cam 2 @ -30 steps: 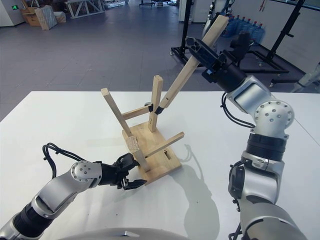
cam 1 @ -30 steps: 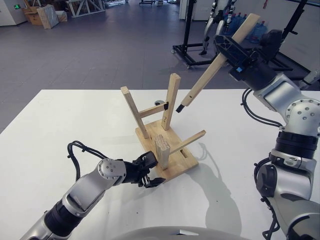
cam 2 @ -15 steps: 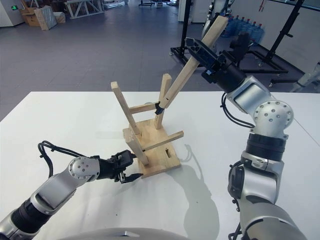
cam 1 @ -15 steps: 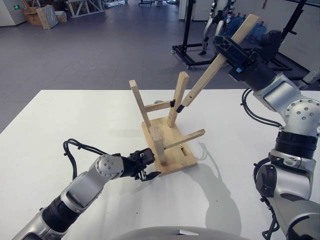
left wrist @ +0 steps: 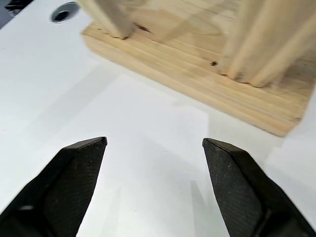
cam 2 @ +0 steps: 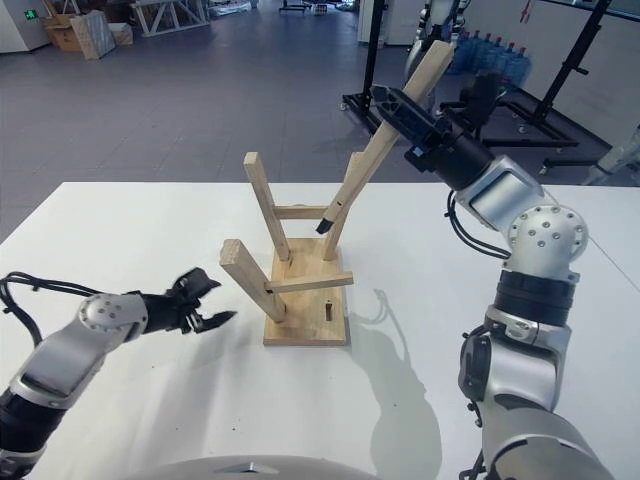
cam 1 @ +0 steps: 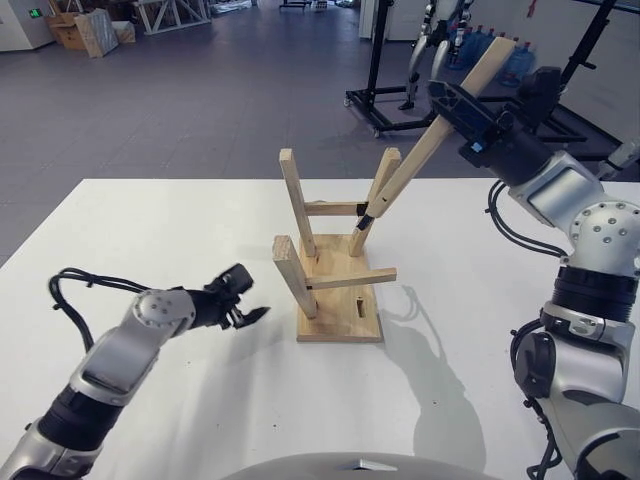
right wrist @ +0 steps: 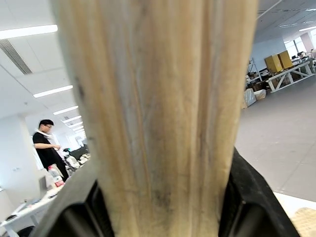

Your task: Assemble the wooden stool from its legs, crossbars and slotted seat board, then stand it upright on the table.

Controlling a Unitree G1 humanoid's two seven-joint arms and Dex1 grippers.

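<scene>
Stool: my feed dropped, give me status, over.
Left hand open, clear of stool. Right hand shut on fourth leg, angled down toward stool. Stool inverted on table, three legs in. Nothing in the way.

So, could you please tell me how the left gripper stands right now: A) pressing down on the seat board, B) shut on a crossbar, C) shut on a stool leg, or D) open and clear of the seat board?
D: the left gripper has its fingers spread over bare table, short of the seat board, touching no wood.
</scene>
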